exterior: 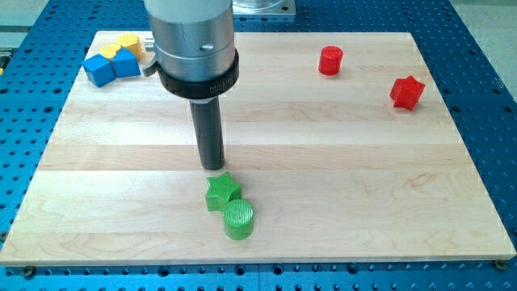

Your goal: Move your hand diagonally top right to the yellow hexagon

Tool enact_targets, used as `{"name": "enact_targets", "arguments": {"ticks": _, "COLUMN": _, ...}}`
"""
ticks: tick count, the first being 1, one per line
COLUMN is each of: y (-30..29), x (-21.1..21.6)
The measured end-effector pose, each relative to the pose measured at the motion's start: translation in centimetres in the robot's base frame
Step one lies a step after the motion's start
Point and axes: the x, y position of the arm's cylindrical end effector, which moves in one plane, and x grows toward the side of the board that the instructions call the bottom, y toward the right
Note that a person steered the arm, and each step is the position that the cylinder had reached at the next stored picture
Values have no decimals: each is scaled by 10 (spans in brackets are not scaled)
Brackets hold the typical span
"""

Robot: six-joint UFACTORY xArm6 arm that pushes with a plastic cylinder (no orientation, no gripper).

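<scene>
Wooden bench [339, 153] on a blue perforated base [485, 97].

My tip [212, 167] sits near the bench's middle, toward the view's bottom, directly above the green star block [221, 192] in the view; touching or just short of its upper edge, cannot tell which. The rod ends plain, with no gripper on it, so nothing is grasped and nothing clenched.

Green cylinder [238, 219] is pressed against the green star's lower right side.

Top left corner of the bench holds a tight cluster: a yellow block [131, 44], six-sided as far as I can make out, with a blue cube [98, 70] and a second blue block [126, 63] touching below it. The arm's grey housing [192, 36] is just off the cluster's right side. This cluster lies well apart from my tip, up and to the view's left.

Red cylinder [329, 61] stands near the view's top right; red star block [406, 92] is further right and slightly lower, apart from it.
</scene>
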Motion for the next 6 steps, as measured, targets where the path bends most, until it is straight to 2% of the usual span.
{"name": "enact_targets", "arguments": {"ticks": 2, "y": 18, "x": -37}}
{"name": "enact_targets", "arguments": {"ticks": 3, "y": 47, "x": -102}}
{"name": "enact_targets", "arguments": {"ticks": 4, "y": -15, "x": -159}}
{"name": "enact_targets", "arguments": {"ticks": 5, "y": -67, "x": -241}}
{"name": "enact_targets", "arguments": {"ticks": 6, "y": -139, "x": -281}}
